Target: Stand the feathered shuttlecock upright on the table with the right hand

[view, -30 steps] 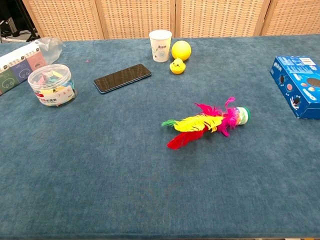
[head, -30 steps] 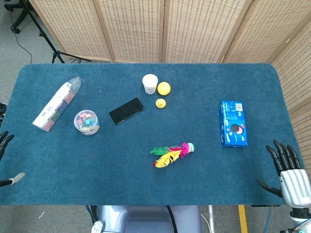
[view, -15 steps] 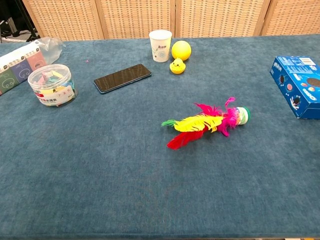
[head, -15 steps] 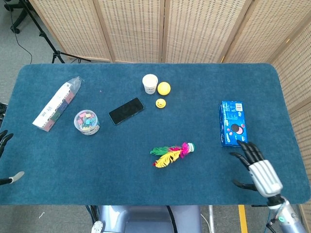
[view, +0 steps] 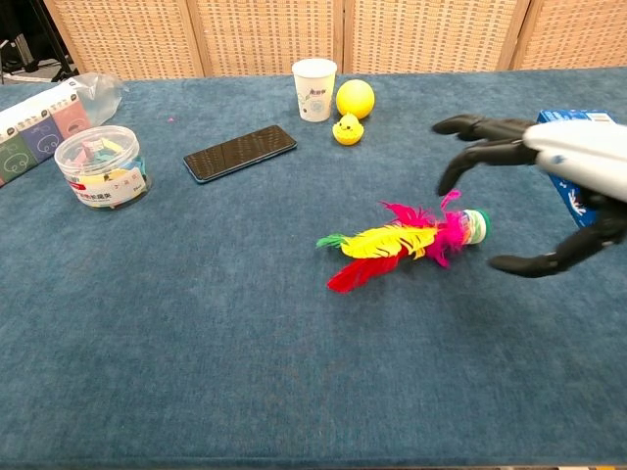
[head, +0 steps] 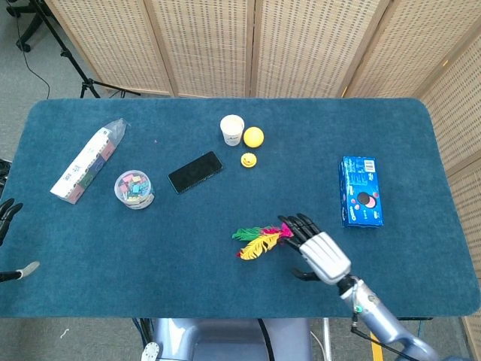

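The feathered shuttlecock (head: pixel 261 240) (view: pixel 402 241) lies flat on the blue table, its red, yellow, green and pink feathers pointing left and its green-and-white base (view: pixel 475 226) at the right end. My right hand (head: pixel 316 251) (view: pixel 544 176) hovers open just above and to the right of the base, fingers spread and reaching over it, thumb low on the near side. Nothing is in its grasp. Only the dark fingertips of my left hand (head: pixel 6 212) show at the left table edge, holding nothing.
A blue snack box (head: pixel 360 191) lies to the right of my right hand. Further back stand a paper cup (head: pixel 232 129), a yellow ball (head: pixel 253 136), a small yellow duck (head: pixel 248 159) and a black phone (head: pixel 195 171). A clear tub (head: pixel 134 189) and a long packet (head: pixel 84 163) sit at the left.
My right hand has swept left from the table's right front corner, past the blue box, to just above the shuttlecock's base. The shuttlecock has not moved.
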Available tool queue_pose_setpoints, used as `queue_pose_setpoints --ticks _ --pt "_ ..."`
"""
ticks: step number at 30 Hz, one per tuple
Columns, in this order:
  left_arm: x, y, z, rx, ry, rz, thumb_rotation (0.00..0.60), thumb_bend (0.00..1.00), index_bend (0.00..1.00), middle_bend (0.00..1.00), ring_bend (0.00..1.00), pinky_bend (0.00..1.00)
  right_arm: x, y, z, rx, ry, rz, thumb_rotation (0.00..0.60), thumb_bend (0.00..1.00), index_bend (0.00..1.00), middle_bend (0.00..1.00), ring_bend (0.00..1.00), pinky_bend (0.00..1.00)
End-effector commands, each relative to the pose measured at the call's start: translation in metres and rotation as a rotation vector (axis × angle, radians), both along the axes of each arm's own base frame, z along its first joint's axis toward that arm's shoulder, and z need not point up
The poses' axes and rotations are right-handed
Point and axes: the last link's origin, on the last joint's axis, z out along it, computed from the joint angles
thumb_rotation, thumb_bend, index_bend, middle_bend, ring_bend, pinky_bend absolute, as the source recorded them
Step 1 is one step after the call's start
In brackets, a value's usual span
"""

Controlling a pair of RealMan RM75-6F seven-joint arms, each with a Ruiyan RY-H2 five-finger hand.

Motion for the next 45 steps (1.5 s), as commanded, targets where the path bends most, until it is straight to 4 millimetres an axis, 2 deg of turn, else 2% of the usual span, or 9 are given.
queue_pose_setpoints --ticks 1,15,19,26,33,45 --pt "0.000 0.001 0.001 -0.002 -0.003 0.001 0.600 0.00 0.00 0.00 0.00 0.00 0.023 -0.009 -0.023 0.013 0.017 0.016 0.600 0.32 0.28 0.00 0.00 0.00" --pt "-0.004 0.003 0.007 0.002 -0.025 0.007 0.600 0.00 0.00 0.00 0.00 0.00 0.035 -0.017 -0.062 0.014 0.059 -0.057 0.600 0.34 0.28 0.00 0.00 0.00" --pt "-0.004 0.003 0.008 0.004 -0.030 0.008 0.600 0.00 0.00 0.00 0.00 0.00 0.039 -0.020 -0.067 -0.005 0.046 -0.069 0.600 0.34 0.28 0.00 0.00 0.00" --pt "-0.004 0.003 0.008 0.004 -0.033 0.009 0.600 0.00 0.00 0.00 0.00 0.00 0.039 -0.023 -0.070 -0.044 0.045 -0.074 0.600 0.36 0.35 0.00 0.00 0.00" --pt "-0.003 0.003 0.008 0.004 -0.033 0.008 0.600 0.00 0.00 0.00 0.00 0.00 0.040 -0.024 -0.071 -0.064 0.024 -0.084 0.600 0.40 0.45 0.00 0.00 0.00" --pt "-0.003 0.003 0.008 0.005 -0.039 0.007 0.600 0.00 0.00 0.00 0.00 0.00 0.041 -0.025 -0.075 -0.069 0.014 -0.095 0.600 0.50 0.49 0.00 0.00 0.00"
